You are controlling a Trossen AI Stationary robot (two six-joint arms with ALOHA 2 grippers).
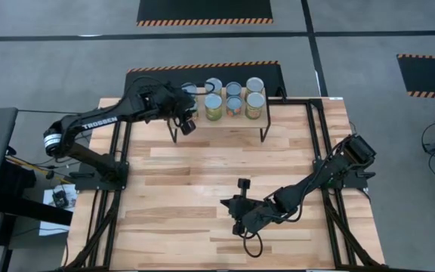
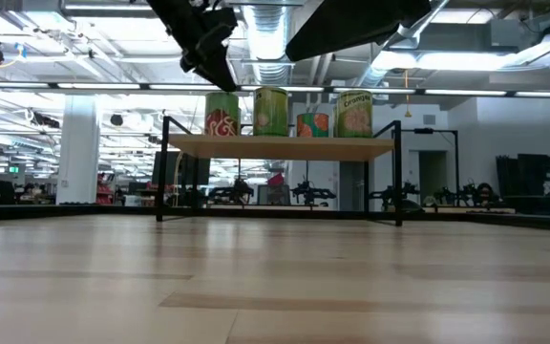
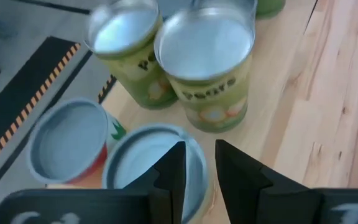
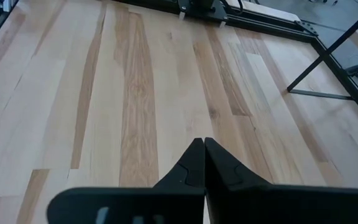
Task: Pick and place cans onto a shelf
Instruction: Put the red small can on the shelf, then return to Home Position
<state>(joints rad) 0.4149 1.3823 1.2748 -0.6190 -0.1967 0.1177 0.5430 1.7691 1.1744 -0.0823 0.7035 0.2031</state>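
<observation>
Cans (image 1: 235, 98), small cylindrical tins with silvery round tops and green, yellow, blue and red labels, stand upright in two close rows on the shelf (image 1: 257, 119), a low light-wood plank on thin black metal legs at the far edge of the big wooden tabletop (image 1: 202, 181). I count about eight of them, spread along nearly the whole plank, probably so that all fit on the small top. From table height four show in the near row, labels facing the room.

The left gripper (image 3: 199, 168) hangs just above the left end of the shelf, its two dark fingers (image 3: 174, 171) slightly apart and holding nothing, right over the pale lid of the nearest left can (image 3: 148, 162); this looks like a release with the tin set down beside a red-labelled one (image 3: 73, 143).

The right gripper (image 4: 204, 163) waits low over bare tabletop near the front, well apart from the shelf, fingers pressed together and empty.
</observation>
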